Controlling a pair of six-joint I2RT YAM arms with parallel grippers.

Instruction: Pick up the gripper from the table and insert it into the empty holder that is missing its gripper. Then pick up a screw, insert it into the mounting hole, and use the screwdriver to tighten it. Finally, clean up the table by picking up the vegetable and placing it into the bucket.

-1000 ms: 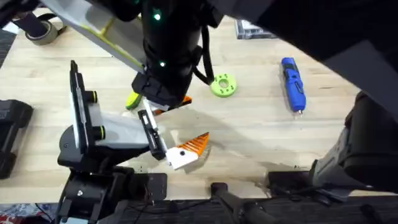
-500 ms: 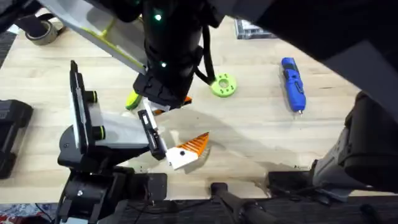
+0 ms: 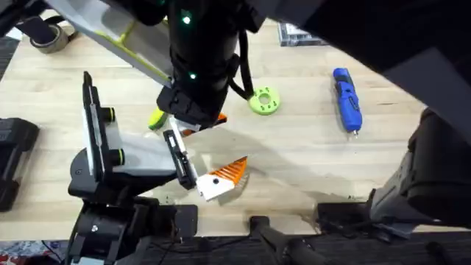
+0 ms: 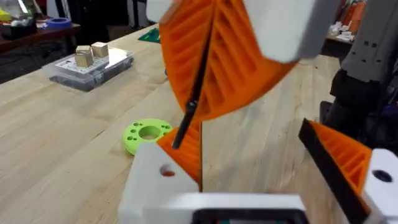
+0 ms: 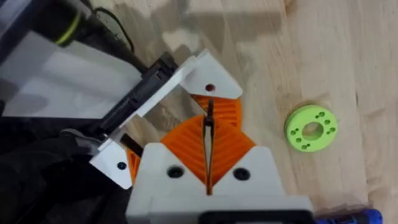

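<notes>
On the surface [image 3: 294,158]: pale wood planks with visible grain. Behind it, the left wrist view shows a second wooden bench in a cluttered room.

Right arm [image 3: 199,51] crosses the middle, big and dark, and hides part of a yellow-green object [image 3: 156,118] that is hard to identify.

Holder [image 3: 92,140] stands at the near left, its thin black rail upright and its knobs lime-tipped.

Screwdriver [image 3: 346,99] lies far right. It is a blue cylinder, well apart from the holder.

Left gripper [image 4: 249,134]: spread; ribbed orange pads on white blocks.

Right gripper [image 5: 208,146]: pressed together on a thin dark strip [image 5: 209,121]; cannot tell what it is.

Green ring [image 3: 265,101]: flat, with holes.
</notes>
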